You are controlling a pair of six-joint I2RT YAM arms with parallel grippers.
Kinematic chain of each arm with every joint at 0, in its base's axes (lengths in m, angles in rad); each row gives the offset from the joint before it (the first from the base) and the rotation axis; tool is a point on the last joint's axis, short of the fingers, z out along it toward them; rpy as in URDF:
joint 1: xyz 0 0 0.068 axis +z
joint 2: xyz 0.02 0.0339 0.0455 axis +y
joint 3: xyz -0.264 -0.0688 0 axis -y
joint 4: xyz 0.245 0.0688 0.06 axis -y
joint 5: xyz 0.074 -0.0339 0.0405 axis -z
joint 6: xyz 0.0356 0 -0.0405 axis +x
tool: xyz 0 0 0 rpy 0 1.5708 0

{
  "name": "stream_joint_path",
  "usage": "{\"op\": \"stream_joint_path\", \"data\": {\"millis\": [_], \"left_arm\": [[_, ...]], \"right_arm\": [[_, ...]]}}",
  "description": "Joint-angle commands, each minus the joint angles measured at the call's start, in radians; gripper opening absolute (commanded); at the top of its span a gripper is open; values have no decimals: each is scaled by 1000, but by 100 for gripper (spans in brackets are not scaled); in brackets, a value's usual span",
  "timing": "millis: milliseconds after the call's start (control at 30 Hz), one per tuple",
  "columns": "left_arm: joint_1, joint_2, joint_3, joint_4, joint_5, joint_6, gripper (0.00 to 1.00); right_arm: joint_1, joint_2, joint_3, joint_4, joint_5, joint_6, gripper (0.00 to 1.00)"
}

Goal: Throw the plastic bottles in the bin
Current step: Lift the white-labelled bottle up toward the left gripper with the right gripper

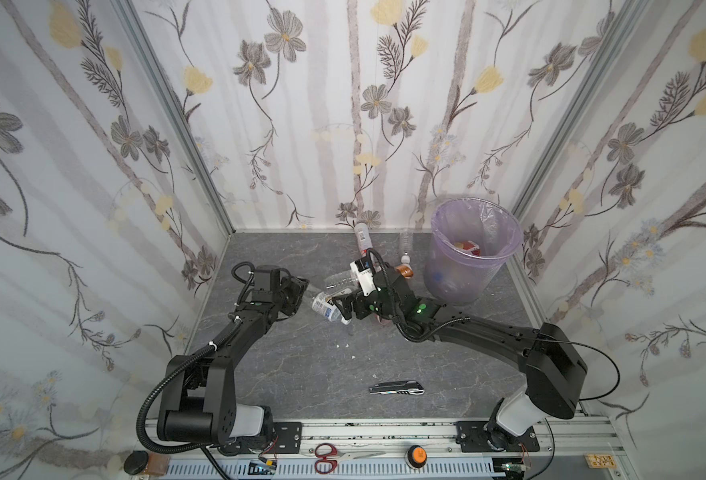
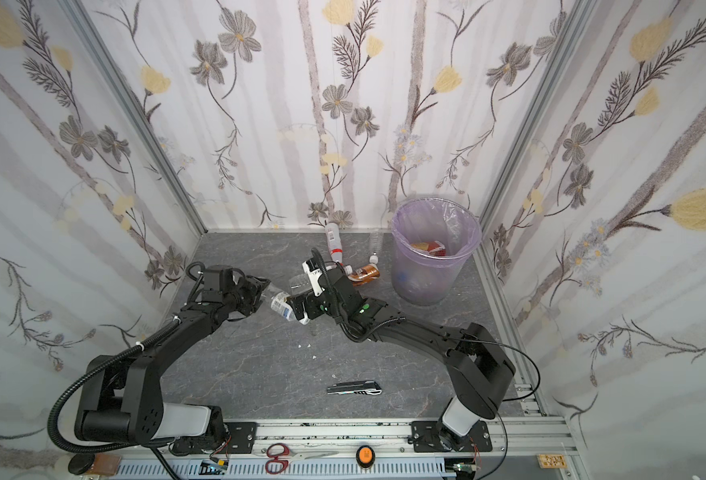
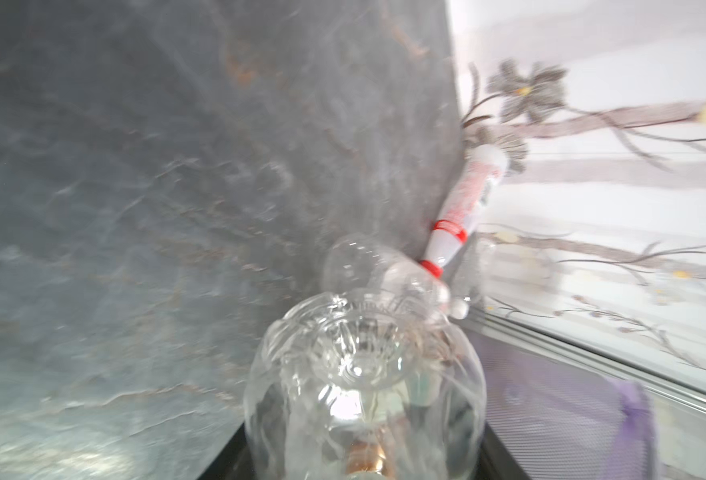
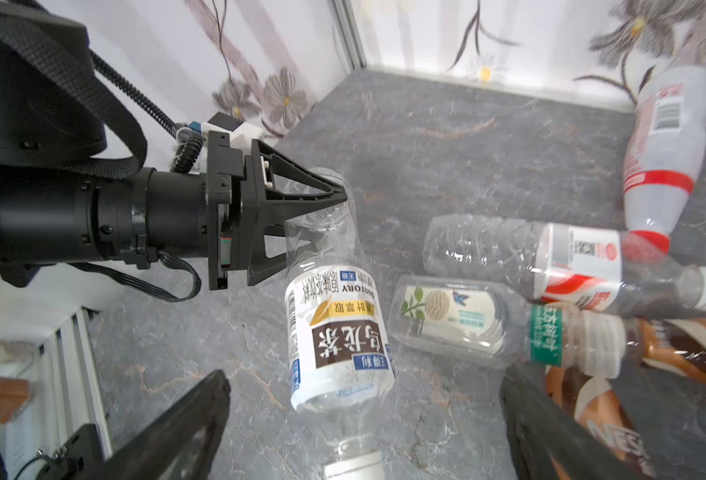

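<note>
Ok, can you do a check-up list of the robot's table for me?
Surface: grey marbled tabletop, small white scraps.
Job's things: clear plastic bottle with white-and-brown label, held tilted; white red-banded bottle and others lying near the back; round translucent bin with lavender bag, some things inside.
Clutter: grey folding knife.
Grippers: left gripper shut on the labelled bottle's base; right gripper open, either side of its neck end.
Cables: black hoses looping along both arms.
Surroundings: flowered wallpaper walls; red-handled scissors on the front rail.
</note>
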Motion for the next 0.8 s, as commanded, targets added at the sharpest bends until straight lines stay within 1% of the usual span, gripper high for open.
{"op": "stream_joint_path", "data": {"millis": [0,67,167,200,267,367,500,667,767], "left_arm": [[19,14,109,38,-21,-94,48],[23,34,153,106,-21,-161,48],[20,75,197,255,-13,-271,48],[17,98,220,274,-12,-304,48],[8,126,261,312,-11,-343,47],[-9,141,313,338,-34,-375,47],[-18,131,326,375,-68,-421,47],[-48,103,292,439,-135,-484,46],[-66,108,300,452,-153,-488,46]], "right_arm": [[-36,-55,24,83,-20,54,100],[-55,-87,34,135,3,82,100],[-63,-120,34,229,29,137,100],[-103,-126,40,252,34,162,99],[-128,-128,53,292,29,213,97],[-176,-109,75,336,0,292,94],[-231,-63,112,348,-47,361,89],[-235,-24,119,400,-62,386,85],[-230,1,115,432,-96,406,82]]}}
